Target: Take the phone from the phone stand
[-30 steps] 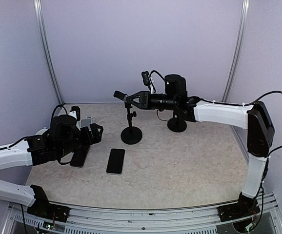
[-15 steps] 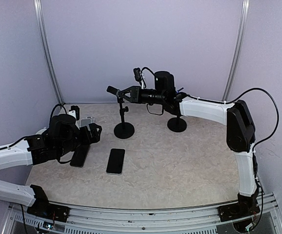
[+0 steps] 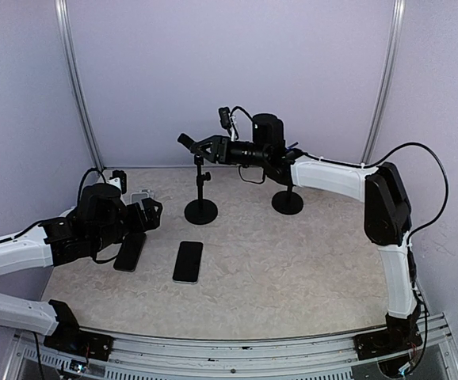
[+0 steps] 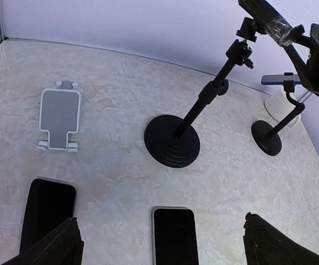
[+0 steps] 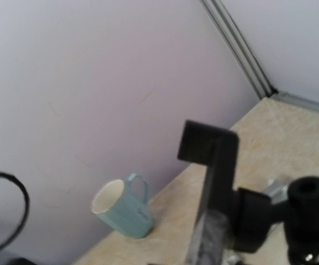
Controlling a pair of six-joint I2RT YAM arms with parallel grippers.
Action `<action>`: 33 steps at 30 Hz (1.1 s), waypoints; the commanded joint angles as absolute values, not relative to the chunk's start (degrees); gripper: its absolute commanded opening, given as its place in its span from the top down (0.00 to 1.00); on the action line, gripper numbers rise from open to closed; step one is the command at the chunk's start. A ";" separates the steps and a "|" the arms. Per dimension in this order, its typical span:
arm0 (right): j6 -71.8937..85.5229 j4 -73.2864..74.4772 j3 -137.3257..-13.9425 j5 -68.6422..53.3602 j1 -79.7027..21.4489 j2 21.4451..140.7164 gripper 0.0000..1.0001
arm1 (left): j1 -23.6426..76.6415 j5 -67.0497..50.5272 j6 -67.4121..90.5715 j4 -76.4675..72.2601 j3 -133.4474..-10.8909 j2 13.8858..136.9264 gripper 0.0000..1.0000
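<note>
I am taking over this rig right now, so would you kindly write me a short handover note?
Left pincer: open, empty, above the table near the left phone.
Right pincer: opening around the head of the phone stand; its base rests on the table.
Things: the stand's clamp looks empty in the right wrist view; the left phone and the centre phone lie flat on the table.
Done: apparently the phone is off this stand.
Left: finish releasing the stand; check the rear stand, whose bluish top piece I cannot identify.

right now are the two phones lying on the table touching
Apart. Left wrist view shows bare table between the left phone and the middle phone.
</note>
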State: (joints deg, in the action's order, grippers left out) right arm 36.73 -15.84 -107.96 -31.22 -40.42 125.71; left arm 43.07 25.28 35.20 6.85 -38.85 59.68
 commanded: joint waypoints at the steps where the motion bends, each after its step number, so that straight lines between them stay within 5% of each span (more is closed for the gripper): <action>1: 35.74 -18.28 -108.75 -30.64 -40.01 124.08 0.35 | 42.63 24.07 33.75 5.59 -38.80 59.58 0.01; 12: 34.94 -19.89 -99.45 -28.43 -38.83 116.80 0.07 | 42.63 23.20 34.34 5.48 -39.91 58.86 0.01; 33: 32.36 -11.33 -72.01 -7.48 -31.79 90.76 0.07 | 43.41 25.44 34.72 5.15 -41.55 60.25 0.01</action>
